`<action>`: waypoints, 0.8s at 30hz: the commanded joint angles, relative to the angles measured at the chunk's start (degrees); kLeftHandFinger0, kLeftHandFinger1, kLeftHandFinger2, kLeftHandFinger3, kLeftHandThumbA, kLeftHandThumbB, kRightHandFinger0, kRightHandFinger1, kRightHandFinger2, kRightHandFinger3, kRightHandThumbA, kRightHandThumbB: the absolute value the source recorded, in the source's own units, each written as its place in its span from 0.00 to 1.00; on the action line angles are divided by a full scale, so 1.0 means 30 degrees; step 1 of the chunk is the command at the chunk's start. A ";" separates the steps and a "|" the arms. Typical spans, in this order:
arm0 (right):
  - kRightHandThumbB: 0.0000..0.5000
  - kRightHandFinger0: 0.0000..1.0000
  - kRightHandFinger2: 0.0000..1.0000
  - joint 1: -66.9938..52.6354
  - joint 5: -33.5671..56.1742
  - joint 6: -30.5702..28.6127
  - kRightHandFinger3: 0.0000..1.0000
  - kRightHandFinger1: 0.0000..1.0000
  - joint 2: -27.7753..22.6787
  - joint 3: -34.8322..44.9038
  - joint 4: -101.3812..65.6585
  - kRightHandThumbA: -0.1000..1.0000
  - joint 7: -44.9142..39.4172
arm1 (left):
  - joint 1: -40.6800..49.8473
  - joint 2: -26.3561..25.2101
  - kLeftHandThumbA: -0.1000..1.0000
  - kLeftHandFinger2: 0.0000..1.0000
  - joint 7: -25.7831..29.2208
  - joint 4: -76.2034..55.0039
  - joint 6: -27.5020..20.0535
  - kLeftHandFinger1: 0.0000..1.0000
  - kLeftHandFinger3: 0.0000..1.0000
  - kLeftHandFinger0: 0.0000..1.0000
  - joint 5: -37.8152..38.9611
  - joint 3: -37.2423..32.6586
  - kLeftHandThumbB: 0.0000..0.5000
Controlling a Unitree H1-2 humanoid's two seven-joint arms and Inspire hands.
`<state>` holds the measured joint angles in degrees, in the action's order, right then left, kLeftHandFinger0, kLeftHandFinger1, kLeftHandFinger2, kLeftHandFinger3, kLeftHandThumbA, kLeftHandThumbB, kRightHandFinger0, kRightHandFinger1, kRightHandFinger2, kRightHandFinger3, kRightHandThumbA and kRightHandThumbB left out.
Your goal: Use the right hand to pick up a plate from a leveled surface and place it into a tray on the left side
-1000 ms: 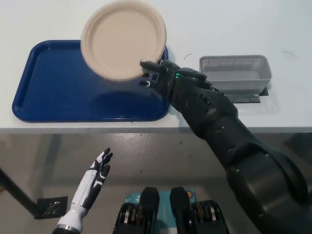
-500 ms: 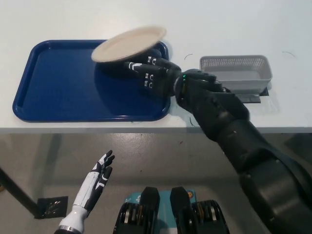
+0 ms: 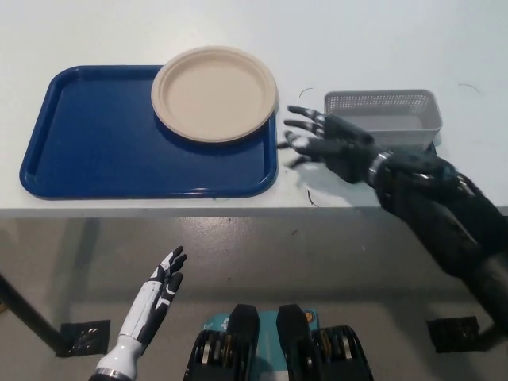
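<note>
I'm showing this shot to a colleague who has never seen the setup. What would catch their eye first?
Probably the beige plate, lying in the far right corner of the blue tray on the white table, its edge reaching over the tray's right rim. Next, the black right hand, open with fingers spread just right of the tray, in front of a grey mesh basket. The white left hand hangs open below the table edge, lower left.

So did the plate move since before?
Yes. The plate came down flat onto the blue tray, in its right back corner; the black right hand let go and pulled away toward the grey basket.
</note>
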<state>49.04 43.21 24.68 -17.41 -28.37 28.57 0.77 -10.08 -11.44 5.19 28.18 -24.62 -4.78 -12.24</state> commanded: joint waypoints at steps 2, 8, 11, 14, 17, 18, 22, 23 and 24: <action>0.09 0.48 0.91 0.1259 0.5582 0.0750 1.00 0.69 -1.1567 -0.2186 -2.5007 0.49 -0.4966 | -0.1333 -0.0062 1.00 1.00 -0.0540 -0.1353 -0.0770 1.00 1.00 1.00 0.0337 -0.0023 0.64; 0.31 0.20 0.52 -0.1495 0.5848 -0.2128 0.87 0.33 -1.2617 0.5545 -2.7668 0.18 -0.3004 | -0.0901 0.0175 0.99 1.00 -0.0405 -0.5119 -0.0770 1.00 1.00 1.00 0.0546 0.0072 0.53; 0.62 0.21 0.62 -0.1779 -0.0462 -0.7043 0.84 0.40 -0.8474 0.8197 -2.7668 0.00 0.1976 | -0.0761 0.0715 0.83 1.00 0.0159 -1.3445 -0.0770 1.00 1.00 1.00 0.0927 0.0957 0.37; 0.57 0.31 0.80 0.0647 -0.2376 -0.7018 0.95 0.49 -0.7524 0.9433 -2.7668 0.00 0.2031 | -0.3571 0.0651 0.30 1.00 0.0615 -2.0365 -0.0368 1.00 1.00 1.00 0.0770 0.2289 0.18; 0.57 0.32 0.80 0.0769 -0.2552 -0.6864 0.95 0.49 -0.7156 0.9298 -2.7668 0.00 0.1928 | -0.6160 0.0300 0.00 0.56 0.1261 -2.4542 0.1712 0.52 0.60 0.32 0.0228 0.3892 0.91; 0.58 0.32 0.81 0.0772 -0.2578 -0.6856 0.95 0.49 -0.7107 0.9292 -2.7668 0.00 0.1915 | -0.6166 0.0278 0.00 0.54 0.1249 -2.4583 0.1766 0.50 0.58 0.31 0.0248 0.3922 0.92; 0.58 0.32 0.81 0.0746 -0.1338 -0.6805 0.95 0.49 -0.7464 0.9361 -2.7668 0.00 0.1667 | -0.4320 0.1310 0.00 0.50 0.1202 -2.6123 0.2216 0.46 0.54 0.26 -0.0728 0.3800 0.95; 0.58 0.32 0.81 0.0669 -0.1033 -0.6794 0.95 0.49 -0.7450 0.9367 -2.7668 0.00 0.1595 | -0.3792 0.1554 0.00 0.50 0.1148 -2.6585 0.2385 0.46 0.54 0.26 -0.1001 0.3780 0.94; 0.58 0.32 0.81 0.0655 -0.0924 -0.6749 0.95 0.49 -0.7339 0.9372 -2.7668 0.00 0.1552 | -0.3619 0.1613 0.00 0.50 0.1102 -2.6844 0.2549 0.45 0.54 0.26 -0.1119 0.3828 0.94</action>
<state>34.43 43.48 25.23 -30.08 -23.19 -5.11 1.98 -12.36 -10.32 5.20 5.38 -22.16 -4.93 -10.28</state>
